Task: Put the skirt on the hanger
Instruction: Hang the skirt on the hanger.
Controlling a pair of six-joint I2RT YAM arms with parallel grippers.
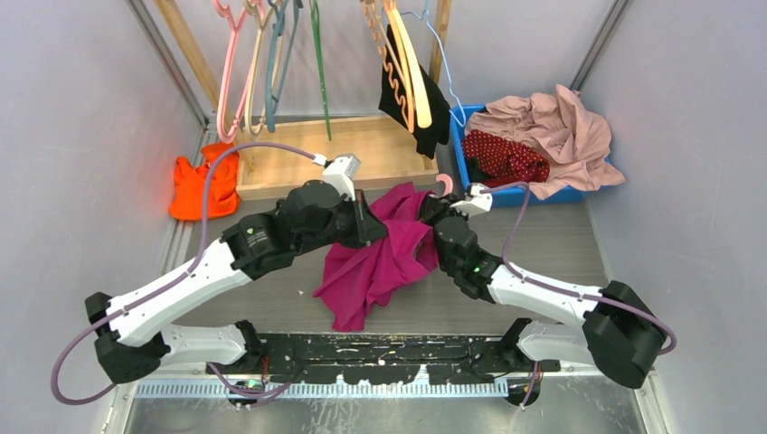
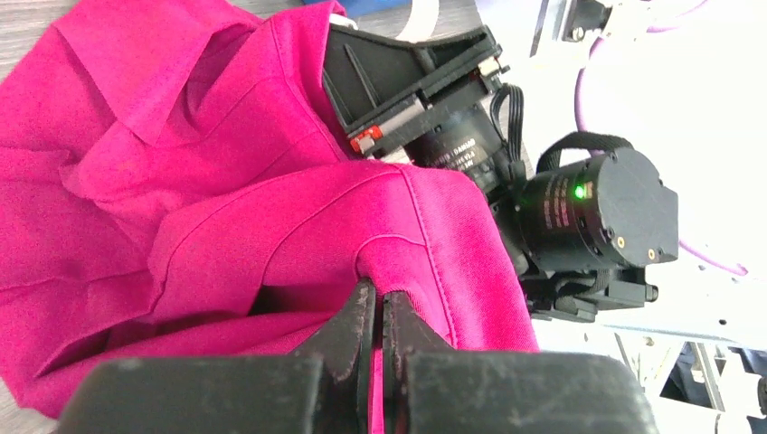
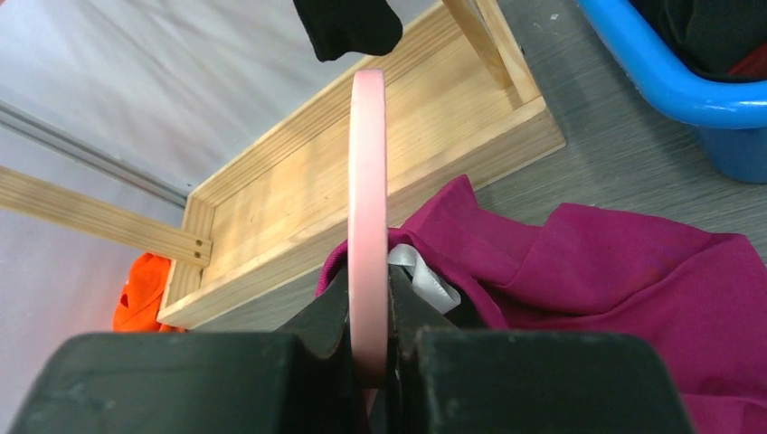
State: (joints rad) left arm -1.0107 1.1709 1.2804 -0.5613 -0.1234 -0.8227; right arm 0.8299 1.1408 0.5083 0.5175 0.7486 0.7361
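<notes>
A dark red, white-dotted garment (image 1: 506, 155) lies in the blue bin at the back right, with neither gripper touching it. My right gripper (image 1: 434, 213) (image 3: 369, 276) is shut on the thin pink hanger (image 1: 444, 183) (image 3: 367, 181), whose round hook stands up edge-on between the fingers. The rest of the hanger is hidden inside the plain magenta skirt (image 1: 380, 262) (image 3: 615, 271) hanging over the table's middle. My left gripper (image 1: 366, 221) (image 2: 380, 294) is shut on a fold of that magenta skirt (image 2: 181, 181), right beside the right wrist (image 2: 588, 208).
The blue bin (image 1: 463, 154) also holds a pale pink garment (image 1: 561, 127). A wooden rack base (image 1: 362, 149) stands at the back, with several hangers (image 1: 262, 63) and a black garment (image 1: 416, 99) hanging above it. An orange cloth (image 1: 194, 185) lies at the back left.
</notes>
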